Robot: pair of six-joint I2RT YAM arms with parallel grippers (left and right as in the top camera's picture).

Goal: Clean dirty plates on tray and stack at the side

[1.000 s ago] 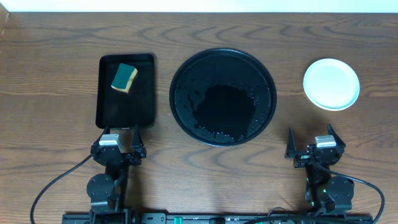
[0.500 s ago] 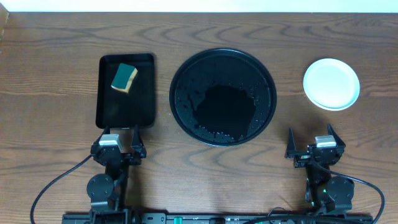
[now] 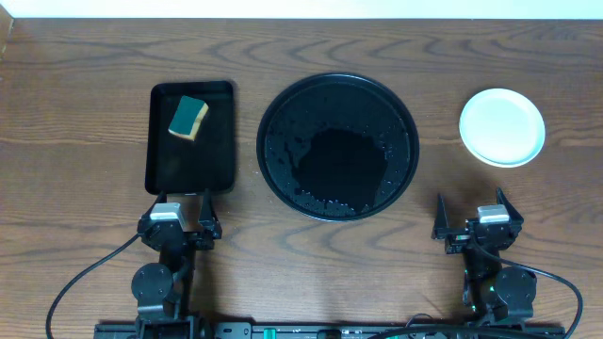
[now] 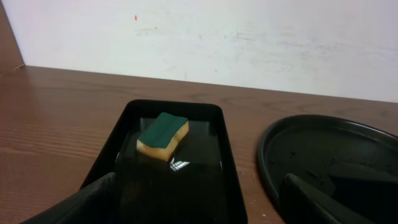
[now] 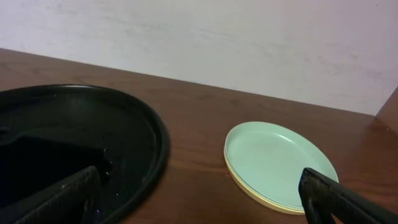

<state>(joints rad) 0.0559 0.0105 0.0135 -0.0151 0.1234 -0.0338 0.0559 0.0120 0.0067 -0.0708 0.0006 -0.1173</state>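
The large round black tray (image 3: pixel 405 113) sits mid-table, wet and glossy, with no plate on it. It also shows in the left wrist view (image 4: pixel 311 134) and the right wrist view (image 5: pixel 143 124). The plates (image 3: pixel 502 126) lie stacked at the right of the table, a mint one on top; the right wrist view (image 5: pixel 280 163) shows a pale yellow rim under it. My left gripper (image 3: pixel 180 218) is open and empty at the near left, just before the rectangular tray. My right gripper (image 3: pixel 475 217) is open and empty at the near right, well short of the stack.
A smaller rectangular black tray (image 3: pixel 160 160) stands left of the round tray and holds a green-and-yellow sponge (image 3: pixel 188 118), also seen in the left wrist view (image 4: pixel 163 135). A pale wall runs along the table's far edge.
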